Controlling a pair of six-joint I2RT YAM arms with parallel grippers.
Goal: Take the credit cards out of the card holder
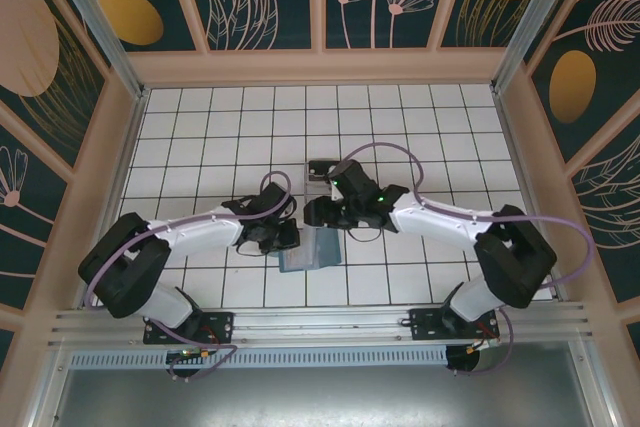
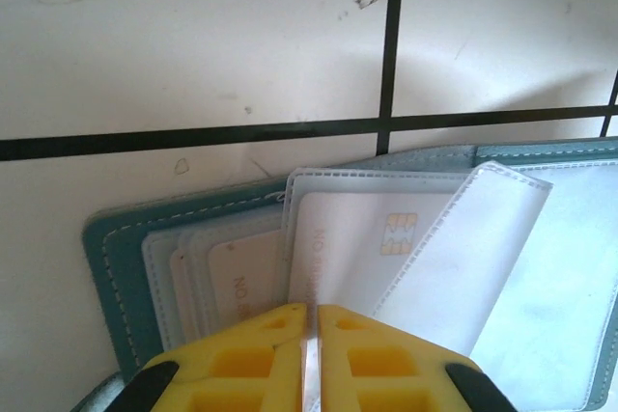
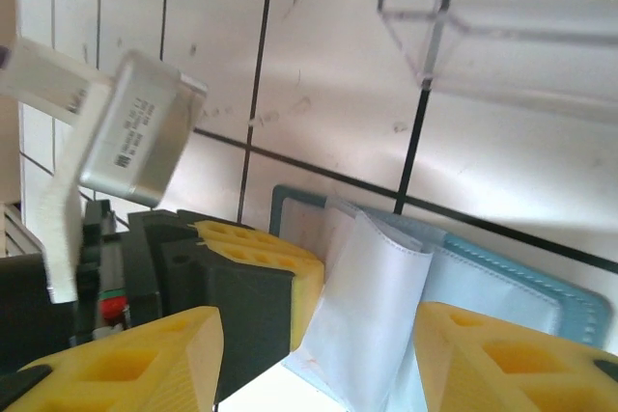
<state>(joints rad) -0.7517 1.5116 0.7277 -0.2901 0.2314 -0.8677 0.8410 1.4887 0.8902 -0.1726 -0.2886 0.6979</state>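
Observation:
The teal card holder (image 2: 116, 267) lies open on the tiled table, its clear plastic sleeves fanned out. Pale credit cards sit inside the sleeves: one with a gold chip (image 2: 362, 238), another (image 2: 237, 282) to its left. My left gripper (image 2: 311, 325) is shut on the thin lower edge of the sleeve holding the chip card. In the top view the left gripper (image 1: 284, 238) is at the holder's (image 1: 308, 250) left edge. My right gripper (image 3: 319, 369) stands open over the card holder (image 3: 570, 301), a raised clear sleeve (image 3: 372, 315) between its fingers, untouched. It (image 1: 320, 215) hovers just behind the holder.
A clear plastic box (image 3: 502, 26) stands on the tiles just beyond the holder, behind the right gripper (image 1: 322, 173). The left gripper's yellow fingers (image 3: 266, 258) and its wrist camera (image 3: 135, 132) crowd the left side of the right wrist view. Wooden walls ring the table.

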